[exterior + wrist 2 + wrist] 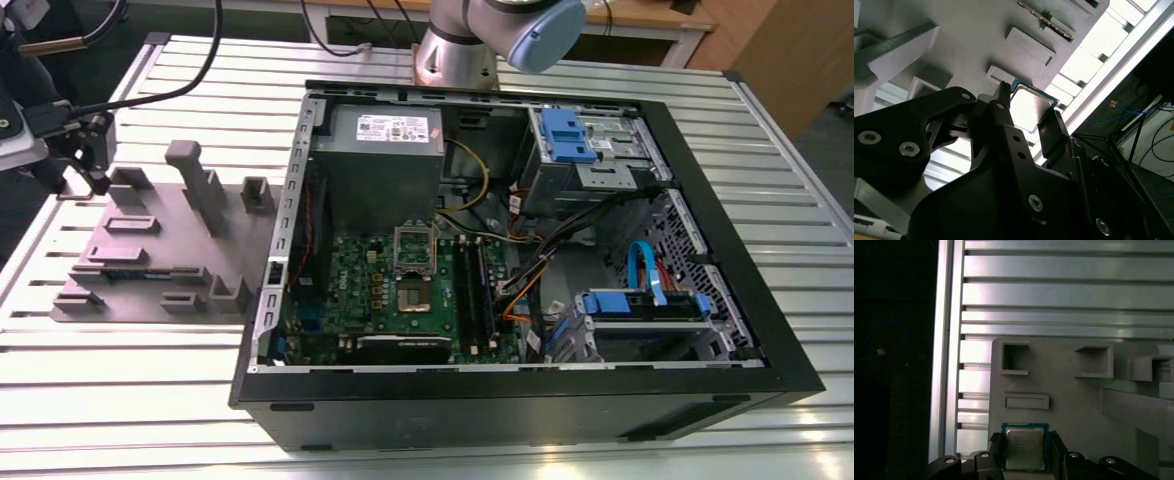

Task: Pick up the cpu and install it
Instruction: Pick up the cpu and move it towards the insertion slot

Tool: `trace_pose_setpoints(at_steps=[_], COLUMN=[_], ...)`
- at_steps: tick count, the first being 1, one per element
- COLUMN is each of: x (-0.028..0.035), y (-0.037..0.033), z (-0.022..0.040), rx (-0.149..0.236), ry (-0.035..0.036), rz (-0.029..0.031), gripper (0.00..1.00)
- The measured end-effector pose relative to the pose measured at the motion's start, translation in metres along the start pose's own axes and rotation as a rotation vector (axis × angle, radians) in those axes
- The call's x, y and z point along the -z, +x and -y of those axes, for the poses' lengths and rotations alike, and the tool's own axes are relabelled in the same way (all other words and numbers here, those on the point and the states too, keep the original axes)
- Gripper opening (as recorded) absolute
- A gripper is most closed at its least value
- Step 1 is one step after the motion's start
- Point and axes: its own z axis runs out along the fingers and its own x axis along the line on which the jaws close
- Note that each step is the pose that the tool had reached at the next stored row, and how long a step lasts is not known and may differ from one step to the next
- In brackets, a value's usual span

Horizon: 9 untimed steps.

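The cpu [1025, 446], a flat square chip with a shiny metal top and a dark rim, sits between my gripper's [1026, 456] two black fingers, which press against its opposite edges. In the second wrist view the cpu [1030, 106] is likewise framed by the gripper [1029, 112], just over the grey holder block [969, 45]. In the exterior view the gripper [96, 178] hangs over the far corner of that holder block [147, 250], on the exterior view's left. The open socket [414, 262] on the green motherboard lies inside the computer case [534, 405].
The open black case stands right of the holder on a slatted metal table [134, 400]. Upright grey posts [187, 175] rise from the holder near the gripper. The arm's base [461, 50] stands behind the case. Cables and drive bays [587, 150] crowd the case's right half.
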Motion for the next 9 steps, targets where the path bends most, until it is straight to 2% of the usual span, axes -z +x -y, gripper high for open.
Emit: trace_pose_setpoints(at_steps=[9], x=[0.0005], y=[0.0000], z=[0.0000], rx=[0.000], ry=[0.0000], rz=[0.0000], gripper=[0.47])
